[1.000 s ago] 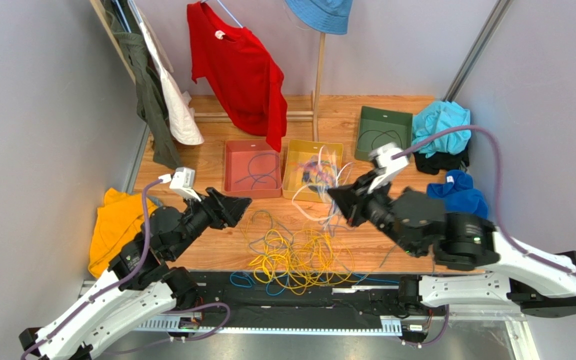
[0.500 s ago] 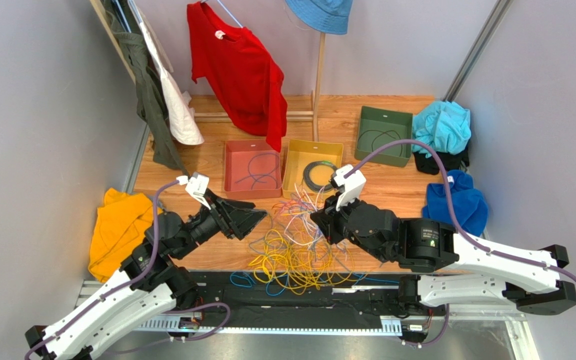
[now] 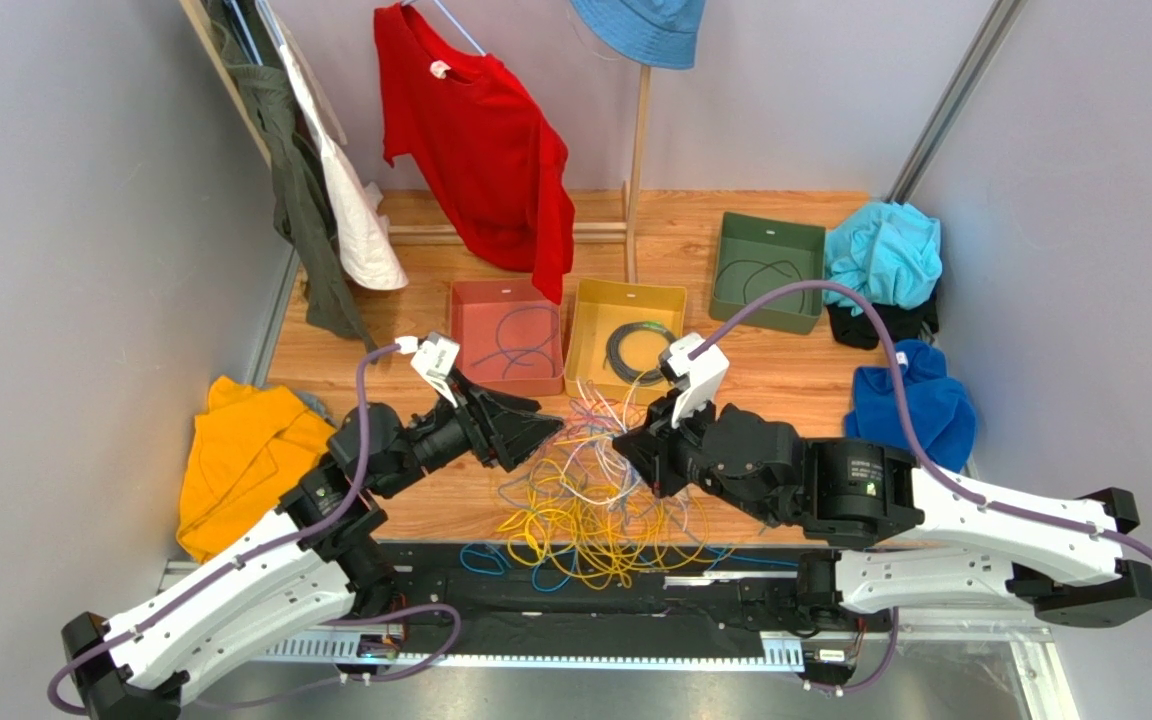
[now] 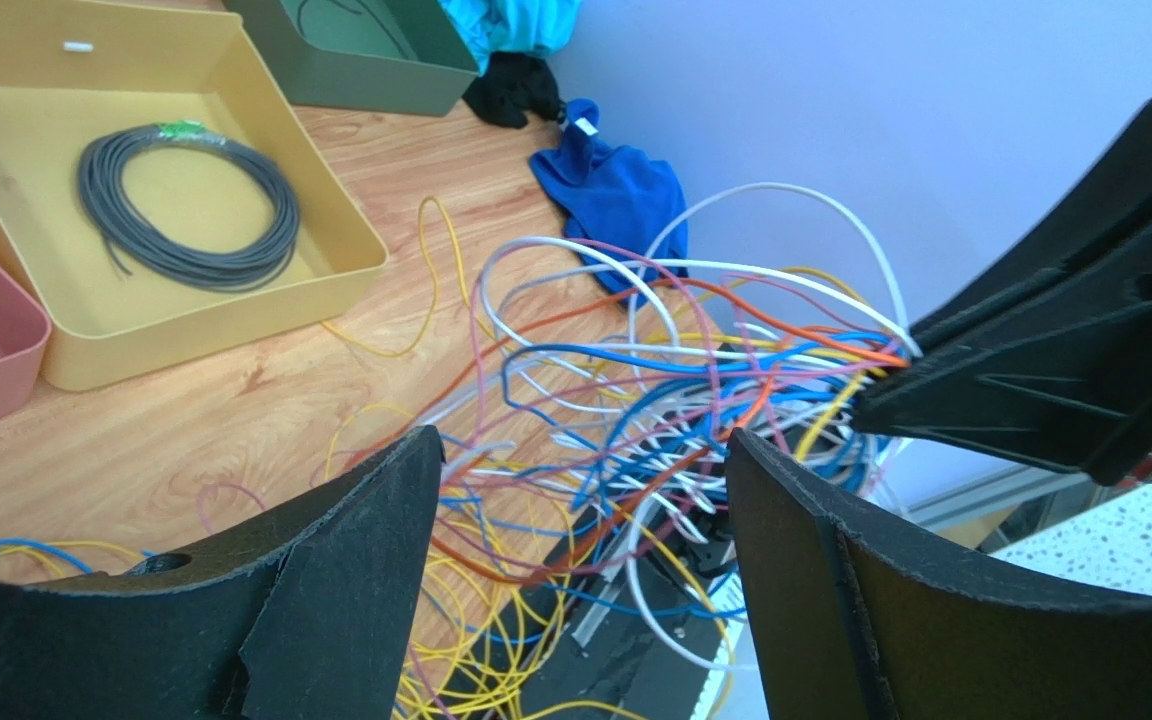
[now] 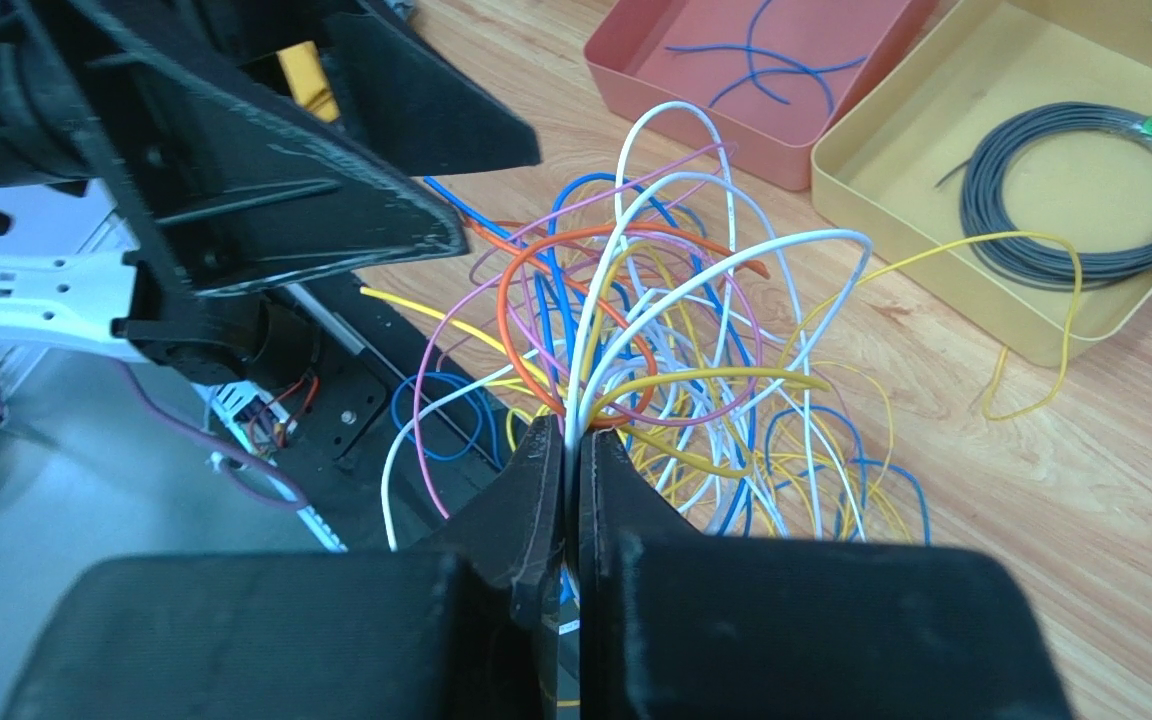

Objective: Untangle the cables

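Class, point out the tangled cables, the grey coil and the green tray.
tangled cables [image 5: 597,375]: right wrist view, bundle's middle.
grey coil [image 4: 199,270]: left wrist view, its near strands.
green tray [image 3: 773,225]: top view, far rim.

Bright, even light — soft shadows, little blur.

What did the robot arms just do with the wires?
The right gripper, still shut on a bunch of cables, pulled them back from over the yellow tray, nearer the robot. The open left gripper moved right, closer to them. The other trays and clothes stayed put.
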`<action>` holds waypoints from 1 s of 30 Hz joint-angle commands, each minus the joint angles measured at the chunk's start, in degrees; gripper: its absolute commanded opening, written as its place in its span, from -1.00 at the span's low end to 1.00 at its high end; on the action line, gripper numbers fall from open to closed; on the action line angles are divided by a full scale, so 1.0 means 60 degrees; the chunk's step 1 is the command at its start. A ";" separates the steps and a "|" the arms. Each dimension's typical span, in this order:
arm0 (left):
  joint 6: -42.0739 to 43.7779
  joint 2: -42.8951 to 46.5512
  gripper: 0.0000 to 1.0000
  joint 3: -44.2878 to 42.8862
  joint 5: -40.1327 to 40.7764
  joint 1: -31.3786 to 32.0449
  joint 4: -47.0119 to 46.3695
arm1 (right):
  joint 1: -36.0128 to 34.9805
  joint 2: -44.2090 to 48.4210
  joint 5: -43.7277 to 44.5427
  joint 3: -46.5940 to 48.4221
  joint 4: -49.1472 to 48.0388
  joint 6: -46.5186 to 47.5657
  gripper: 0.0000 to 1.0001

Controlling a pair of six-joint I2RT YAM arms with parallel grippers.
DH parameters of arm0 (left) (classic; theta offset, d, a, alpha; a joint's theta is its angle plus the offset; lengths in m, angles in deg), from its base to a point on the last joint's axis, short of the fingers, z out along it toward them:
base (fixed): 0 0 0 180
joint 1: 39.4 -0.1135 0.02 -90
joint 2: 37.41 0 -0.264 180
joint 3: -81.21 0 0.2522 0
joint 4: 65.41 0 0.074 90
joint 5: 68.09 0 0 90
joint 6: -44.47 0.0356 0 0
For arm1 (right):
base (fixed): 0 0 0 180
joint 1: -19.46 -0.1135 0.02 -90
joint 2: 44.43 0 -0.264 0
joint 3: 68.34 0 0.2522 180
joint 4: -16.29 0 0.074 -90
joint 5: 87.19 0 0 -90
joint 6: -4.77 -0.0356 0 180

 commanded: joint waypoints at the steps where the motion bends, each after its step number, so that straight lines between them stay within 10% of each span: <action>1: 0.0382 -0.0352 0.55 0.0071 0.0137 0.0055 -0.0975 | -0.0149 0.0376 -0.0408 0.0552 -0.0506 -0.0167 -1.00; 6: 0.0426 -0.0675 0.17 0.0042 0.0182 0.0055 -0.1268 | -0.0266 0.0698 -0.0599 0.0524 -0.0448 -0.0212 -1.00; 10: 0.0397 -0.0559 -1.00 0.0012 0.0123 0.0055 -0.1138 | -0.0252 0.0932 -0.0307 0.0363 -0.0346 -0.0211 -1.00; 30: 0.0692 0.3177 -1.00 -0.0822 0.2536 0.0055 0.5143 | -0.0252 0.1401 0.0016 0.0069 -0.0053 -0.0255 -1.00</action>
